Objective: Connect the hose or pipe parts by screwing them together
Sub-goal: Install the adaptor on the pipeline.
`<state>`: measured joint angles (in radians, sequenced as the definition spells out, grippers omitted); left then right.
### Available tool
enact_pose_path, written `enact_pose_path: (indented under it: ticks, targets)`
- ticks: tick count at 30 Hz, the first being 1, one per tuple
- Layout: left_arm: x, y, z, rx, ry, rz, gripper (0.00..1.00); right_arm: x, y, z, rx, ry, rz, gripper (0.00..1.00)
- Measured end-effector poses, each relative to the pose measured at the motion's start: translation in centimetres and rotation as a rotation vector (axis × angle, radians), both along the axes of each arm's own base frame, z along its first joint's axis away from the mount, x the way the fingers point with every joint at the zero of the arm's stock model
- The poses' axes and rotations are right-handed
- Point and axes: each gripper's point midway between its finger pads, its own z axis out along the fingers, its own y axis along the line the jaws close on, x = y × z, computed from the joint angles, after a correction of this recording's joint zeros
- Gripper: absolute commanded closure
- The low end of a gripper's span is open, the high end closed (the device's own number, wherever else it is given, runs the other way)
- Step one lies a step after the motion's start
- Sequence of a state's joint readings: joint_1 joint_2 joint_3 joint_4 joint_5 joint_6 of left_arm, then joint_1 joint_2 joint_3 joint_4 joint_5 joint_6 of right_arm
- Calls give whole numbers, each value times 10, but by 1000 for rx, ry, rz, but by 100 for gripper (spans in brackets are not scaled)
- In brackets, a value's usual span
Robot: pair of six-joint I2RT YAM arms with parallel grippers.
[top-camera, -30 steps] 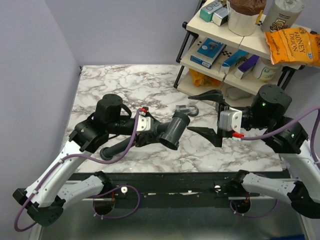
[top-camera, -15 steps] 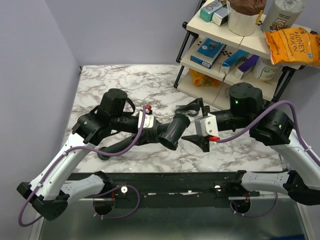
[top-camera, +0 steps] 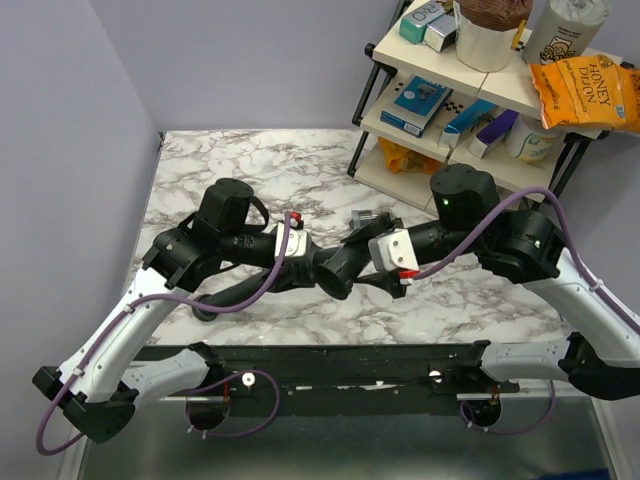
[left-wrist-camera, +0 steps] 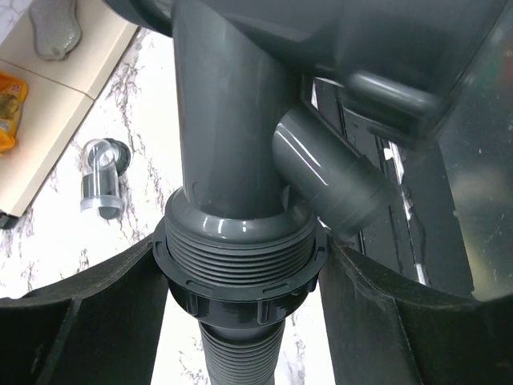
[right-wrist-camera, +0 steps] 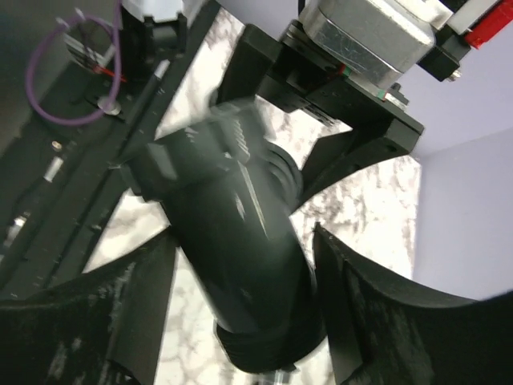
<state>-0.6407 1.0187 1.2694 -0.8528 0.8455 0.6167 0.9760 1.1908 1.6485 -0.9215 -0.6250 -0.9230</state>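
My left gripper is shut on the collar nut of the black ribbed hose, where the nut meets the threads of the dark Y-shaped fitting. In the top view the left gripper holds this joint above the marble, and the hose trails down to the left. My right gripper straddles the fitting's wide end. In the right wrist view the blurred fitting lies between the right gripper's fingers, with a thin gap on one side. A grey and clear end piece lies loose on the table.
A shelf rack with boxes, tubs and an orange snack bag stands at the back right. Purple cables loop along both arms. A black rail runs along the table's near edge, and a lilac wall closes the left side.
The right arm swung left from beside the shelf to the fitting, and its jaws narrowed around the wide end. The left arm kept its grip, shifting slightly.
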Motion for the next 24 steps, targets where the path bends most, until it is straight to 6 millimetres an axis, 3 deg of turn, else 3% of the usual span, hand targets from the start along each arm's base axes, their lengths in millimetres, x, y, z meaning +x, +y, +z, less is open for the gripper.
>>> enact_pose_path:
  ticks: [1, 11, 19, 22, 24]
  targets:
    - [0, 0, 1, -3, 0, 5, 100, -1, 0, 1, 3, 6, 1, 43]
    - [-1, 8, 7, -12, -33, 48, 100, 0, 8, 3, 114, 100, -60, 67]
    - [9, 22, 2, -17, -115, 156, 100, 21, 23, 0, 187, 347, -253, 92]
    - [17, 28, -2, -20, -156, 212, 100, 31, 30, -2, 198, 443, -331, 99]
    - [26, 32, -5, -19, -189, 261, 100, 37, 34, -3, 204, 504, -378, 99]
